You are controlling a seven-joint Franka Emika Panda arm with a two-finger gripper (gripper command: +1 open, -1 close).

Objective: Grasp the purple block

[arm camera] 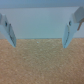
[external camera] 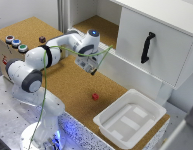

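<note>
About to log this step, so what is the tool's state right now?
Tool: open, fingers spread apart, nothing between them, only cork surface below. Purple block not held.

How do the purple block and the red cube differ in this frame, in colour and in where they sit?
Colour: the purple block is dark maroon-purple, the red cube bright red. Place: the purple block sits far back on the cork top beside the round buttons; the red cube lies nearer the white tray. The purple block lies behind the arm; the red cube off to the side of the gripper. Both are tiny, similar in size, and ungrasped.
</note>
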